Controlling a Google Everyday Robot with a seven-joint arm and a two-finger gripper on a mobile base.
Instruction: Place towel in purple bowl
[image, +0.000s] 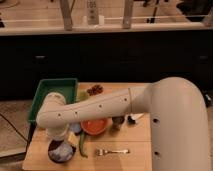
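Gripper (59, 136), fingers' state impossible to tell, hung over the round purple bowl (52, 154) at near left, where a crumpled pale-blue towel (62, 150) lay.

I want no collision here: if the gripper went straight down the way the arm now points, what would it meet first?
Probably the purple bowl, with towel apparently inside. The gripper sits just above it at the table's front left; depth is unclear.
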